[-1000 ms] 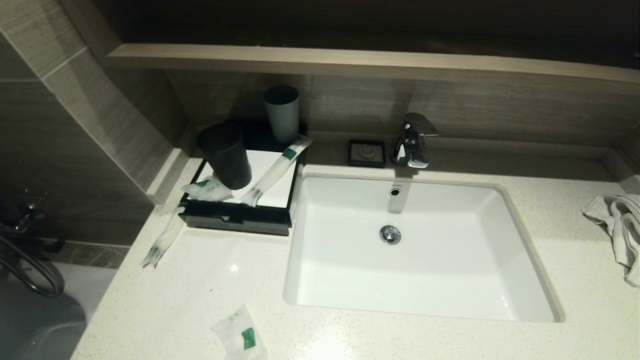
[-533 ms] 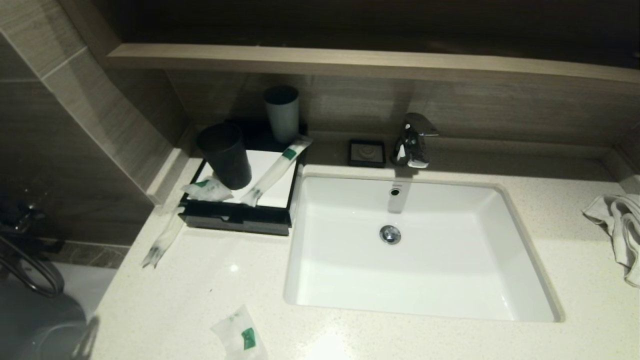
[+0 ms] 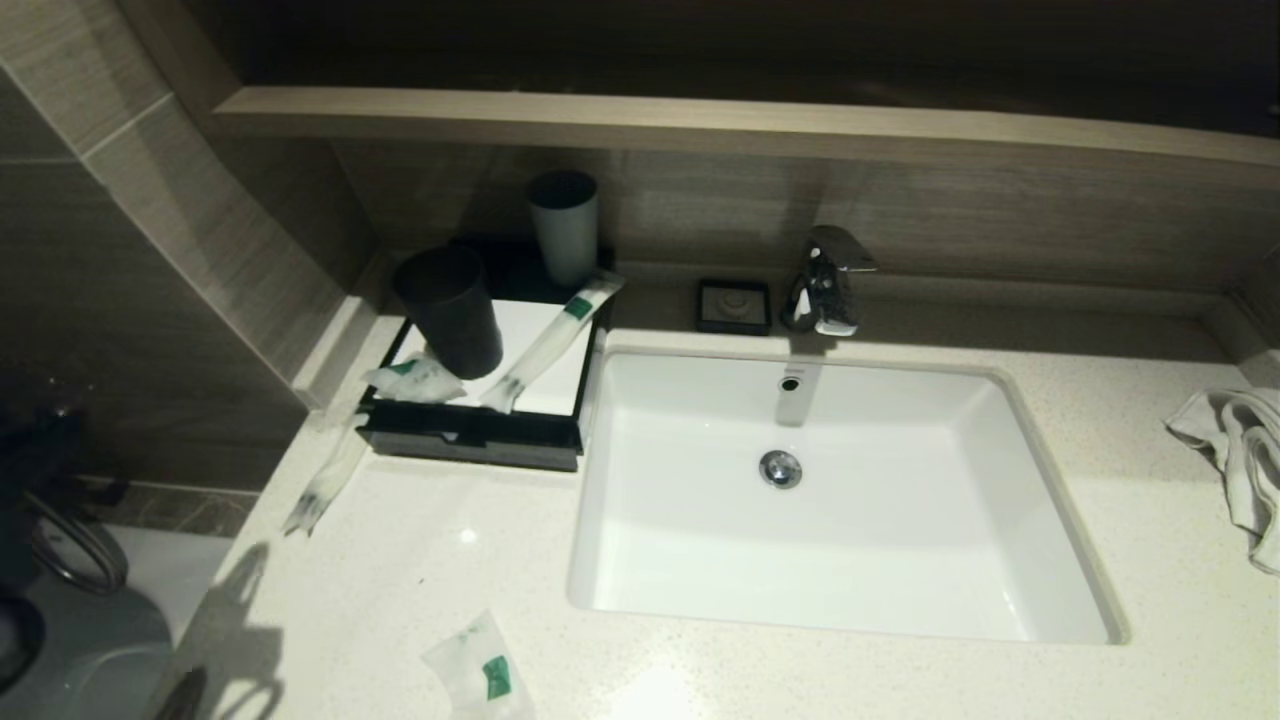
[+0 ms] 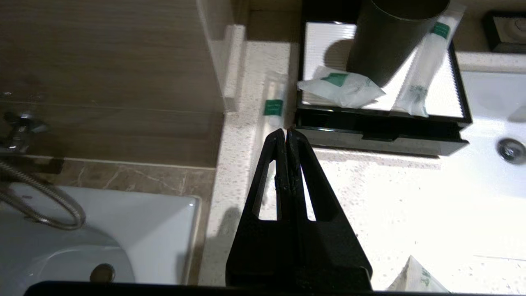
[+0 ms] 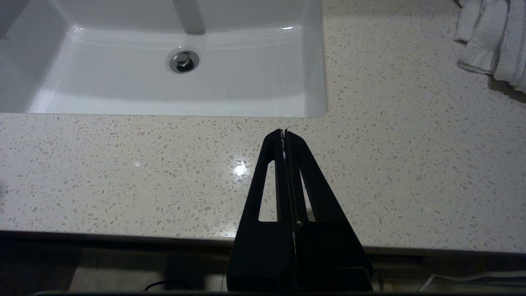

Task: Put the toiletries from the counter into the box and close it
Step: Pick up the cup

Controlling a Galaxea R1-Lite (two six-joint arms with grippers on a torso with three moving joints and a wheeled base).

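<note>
Opening step: toiletries are lying scattered on the surface (image 3: 400, 560) and atop the box (image 3: 470, 435) at ten o'clock; clenched, empty left end effector (image 4: 286, 133) is nearing the long sachet (image 4: 273, 107); it needs opening first.

counter (image 3: 420, 560): speckled stone, polished
sink (image 3: 700, 560): glossy white ceramic
faucet (image 3: 825, 280): shiny chrome metal
towel (image 3: 1240, 450): soft cloth

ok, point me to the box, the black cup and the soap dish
box (image 3: 468, 446): head view, on its black front drawer face.
black cup (image 3: 452, 315): head view, mid side wall.
soap dish (image 3: 734, 305): head view, centre of its top.
</note>
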